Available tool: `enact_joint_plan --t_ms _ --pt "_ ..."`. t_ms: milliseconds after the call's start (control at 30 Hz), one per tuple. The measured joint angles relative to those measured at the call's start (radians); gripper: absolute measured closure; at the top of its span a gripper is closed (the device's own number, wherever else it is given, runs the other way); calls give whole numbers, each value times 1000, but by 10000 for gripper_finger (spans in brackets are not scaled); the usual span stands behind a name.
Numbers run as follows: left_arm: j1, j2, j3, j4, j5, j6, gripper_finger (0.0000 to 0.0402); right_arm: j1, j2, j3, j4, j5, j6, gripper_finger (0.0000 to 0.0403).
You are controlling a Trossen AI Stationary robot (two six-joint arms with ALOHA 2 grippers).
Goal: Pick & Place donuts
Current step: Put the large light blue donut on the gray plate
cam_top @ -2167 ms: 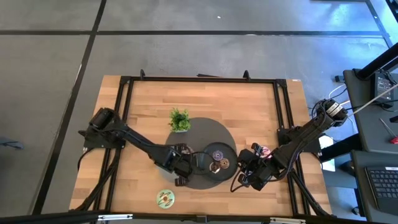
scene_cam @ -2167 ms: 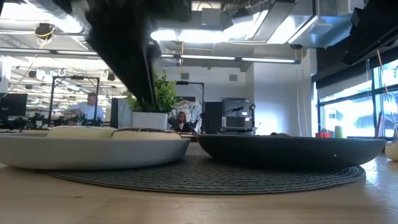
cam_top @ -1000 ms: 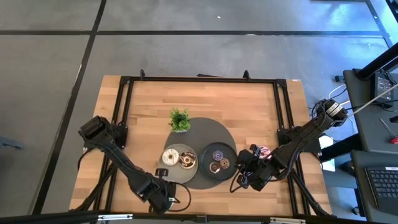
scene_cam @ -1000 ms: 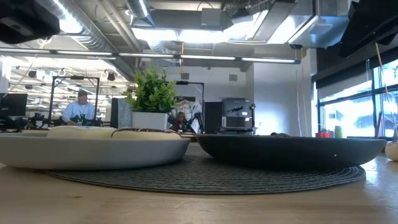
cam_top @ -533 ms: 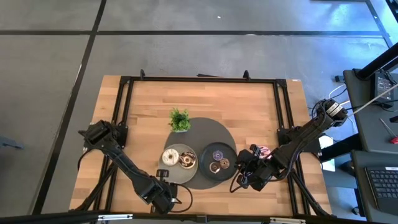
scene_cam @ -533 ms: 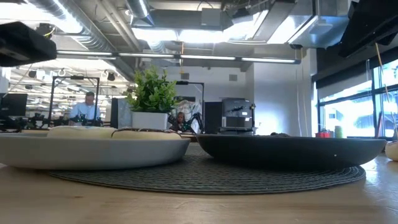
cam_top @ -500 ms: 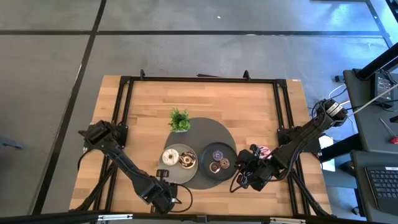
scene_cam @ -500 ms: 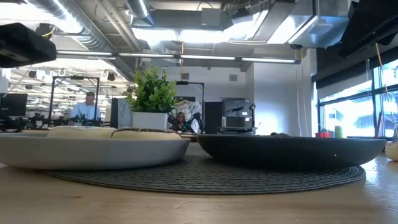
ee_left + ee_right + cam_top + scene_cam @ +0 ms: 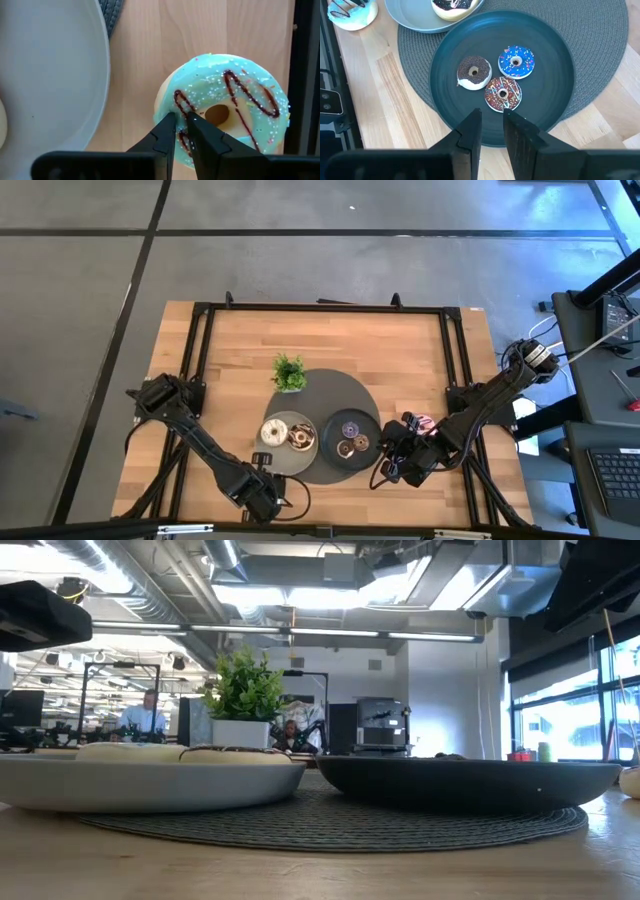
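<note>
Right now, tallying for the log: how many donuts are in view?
7. White donut and chocolate donut on the grey plate; three small ones on the dark plate; green donut at the left gripper; pink donut by the right gripper. More may be hidden.

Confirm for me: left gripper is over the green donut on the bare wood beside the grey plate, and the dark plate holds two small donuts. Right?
Not quite. The dark plate holds three small donuts, not two: a brown one, a blue one and a sprinkled one, as the right wrist view shows. The rest stands: the left gripper is over the green donut beside the grey plate.
</note>
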Motion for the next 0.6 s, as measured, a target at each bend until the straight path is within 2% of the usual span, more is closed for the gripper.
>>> enact_joint_plan --t_ms 200,600 --pt "4 0 0 -2 7 -45 335 0 0 0 0 0 0 320" --pt "4 0 0 -4 10 -51 235 0 0 0 0 -2 0 320"
